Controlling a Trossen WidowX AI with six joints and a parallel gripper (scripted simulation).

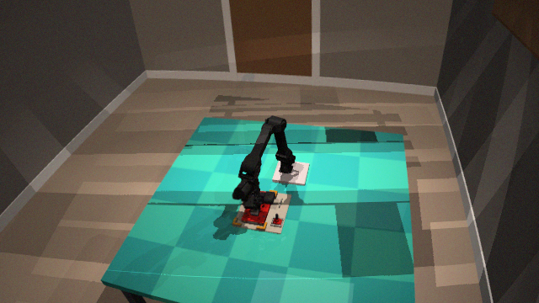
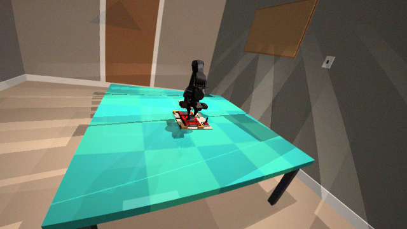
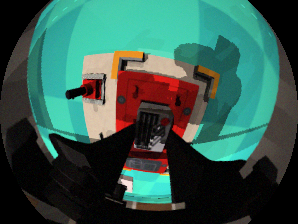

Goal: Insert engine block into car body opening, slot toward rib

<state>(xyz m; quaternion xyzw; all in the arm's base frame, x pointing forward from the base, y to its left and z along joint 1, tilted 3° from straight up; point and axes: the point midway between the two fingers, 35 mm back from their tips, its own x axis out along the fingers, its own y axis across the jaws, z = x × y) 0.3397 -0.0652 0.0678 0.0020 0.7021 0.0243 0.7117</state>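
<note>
The car body [image 1: 264, 213] [image 3: 165, 94] is a red plate-like piece lying inside corner brackets on a beige board [image 1: 275, 229] [image 3: 95, 117]. The small grey engine block [image 1: 254, 212] [image 2: 191, 118] [image 3: 151, 119], with dark slots on its top, is at the middle of the car body. My gripper [image 1: 254, 209] [image 2: 191, 116] [image 3: 152, 129] points down and is shut on the engine block, one finger on each side. The block and fingers hide the opening and the rib. How deep the block sits, I cannot tell.
A red piece with a black upright knob [image 1: 276, 220] [image 2: 206, 121] [image 3: 90, 90] stands on the board beside the car body. Orange and dark corner brackets [image 3: 115, 67] edge the car body. The arm's white base plate [image 1: 300, 178] lies behind the board.
</note>
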